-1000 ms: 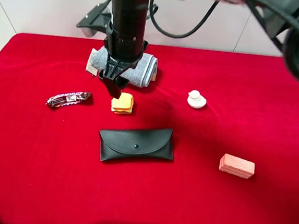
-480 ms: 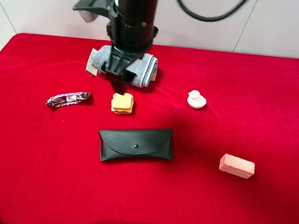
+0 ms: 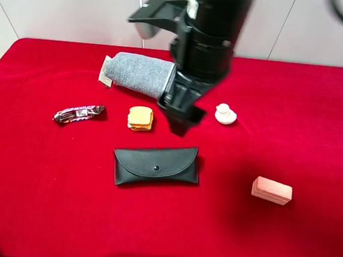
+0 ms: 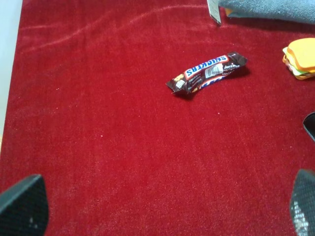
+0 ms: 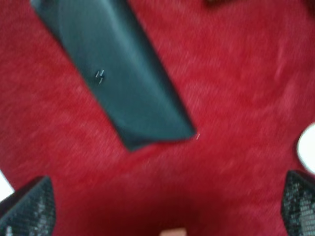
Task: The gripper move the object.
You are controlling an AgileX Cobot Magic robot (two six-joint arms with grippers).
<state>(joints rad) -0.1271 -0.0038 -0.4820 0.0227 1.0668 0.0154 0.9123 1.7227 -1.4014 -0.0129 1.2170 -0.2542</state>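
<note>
The toy sandwich (image 3: 140, 118) is lying flat on the red desk (image 3: 46, 184), between the candy bar (image 3: 79, 113) and the right hand (image 3: 180, 127), with nothing gripping it. The right hand is hanging just beside the sandwich, above the desk and apart from it, its black arm coming down from the top of the high view. In the right wrist view the two mesh-patterned fingertips (image 5: 25, 206) are sitting at opposite corners, so the hand is spread wide and holding nothing; below it the black snap-flap case (image 5: 115, 73) is showing (blurred).

The left hand (image 4: 162, 209) is likewise spread and empty, its fingertips (image 4: 22, 204) wide apart over bare red cloth. Ahead of it the candy bar is lying with a wrapper reading "SNICKERS" in blue letters (image 4: 206, 73), and the sandwich is peeking in at the frame edge (image 4: 300, 59).

A rolled grey towel (image 3: 139, 74) with a small white tag (writing too small to read) is lying behind the sandwich. A white knob piece (image 3: 225, 114) and a pink block (image 3: 272, 190) are sitting well apart from the sandwich.
</note>
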